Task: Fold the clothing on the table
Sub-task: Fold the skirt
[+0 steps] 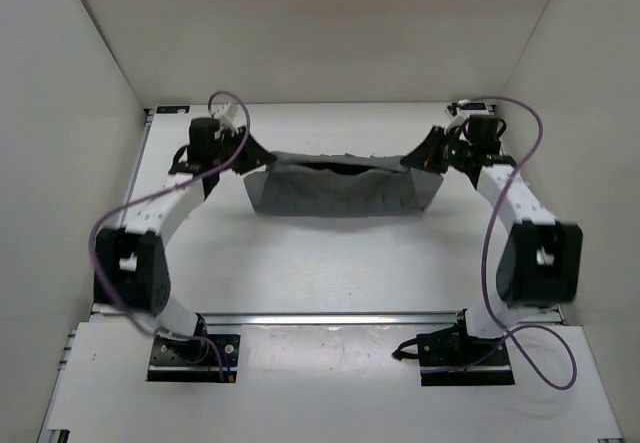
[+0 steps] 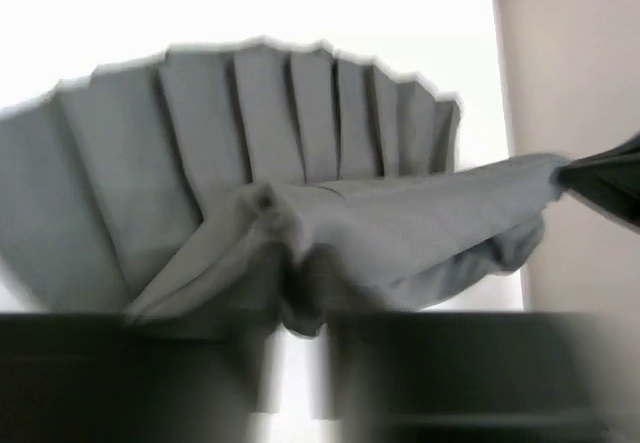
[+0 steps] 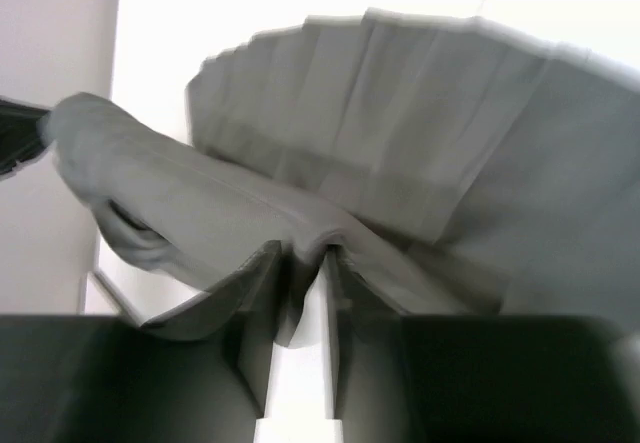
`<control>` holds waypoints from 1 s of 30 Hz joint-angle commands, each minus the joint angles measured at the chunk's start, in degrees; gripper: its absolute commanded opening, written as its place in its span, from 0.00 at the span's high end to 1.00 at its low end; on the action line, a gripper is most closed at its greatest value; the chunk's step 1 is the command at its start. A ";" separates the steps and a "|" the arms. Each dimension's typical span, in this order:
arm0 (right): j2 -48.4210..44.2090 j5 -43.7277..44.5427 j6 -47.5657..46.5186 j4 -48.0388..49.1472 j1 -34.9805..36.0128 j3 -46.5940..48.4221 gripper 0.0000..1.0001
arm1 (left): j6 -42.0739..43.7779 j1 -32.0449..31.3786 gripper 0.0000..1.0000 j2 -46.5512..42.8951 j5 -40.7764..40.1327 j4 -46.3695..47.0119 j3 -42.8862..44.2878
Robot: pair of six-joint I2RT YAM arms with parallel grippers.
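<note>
I am pinching the clothing (image 1: 340, 193) in both my left gripper (image 1: 258, 159) and my right gripper (image 1: 416, 160), its gathered edge stretching between them while its pleated fan is hanging above the table (image 1: 330, 263) beneath my fingertips.

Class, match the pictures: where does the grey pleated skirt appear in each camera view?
Top external: pleated skirt at the picture's centre.
Left wrist: pleated skirt fills the middle, pleats fanning upper left.
Right wrist: pleated skirt spans centre and right.
Shared landmark: its raised edge, stretched between left gripper and right gripper.
</note>
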 commanded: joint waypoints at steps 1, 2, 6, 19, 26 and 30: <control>15.24 -2.22 0.40 4.41 -2.83 12.67 0.75 | -2.53 4.28 0.48 18.04 5.97 3.28 14.72; 19.04 -2.40 0.05 3.27 -3.01 16.17 0.69 | -5.15 5.33 0.26 20.37 10.77 5.10 16.07; 20.40 6.55 -3.46 0.90 -2.13 18.93 0.52 | -14.57 7.71 0.02 24.61 15.93 19.87 10.83; 5.63 12.27 5.49 15.82 -2.40 -12.78 0.41 | -4.05 2.62 0.01 5.11 1.35 16.99 -15.02; 2.30 19.82 11.20 20.92 1.30 -21.13 0.39 | -6.23 1.74 0.10 4.22 -3.24 18.74 -21.62; 1.67 23.25 14.46 22.69 1.03 -22.99 0.39 | -7.29 0.34 0.34 6.41 -4.29 20.41 -21.72</control>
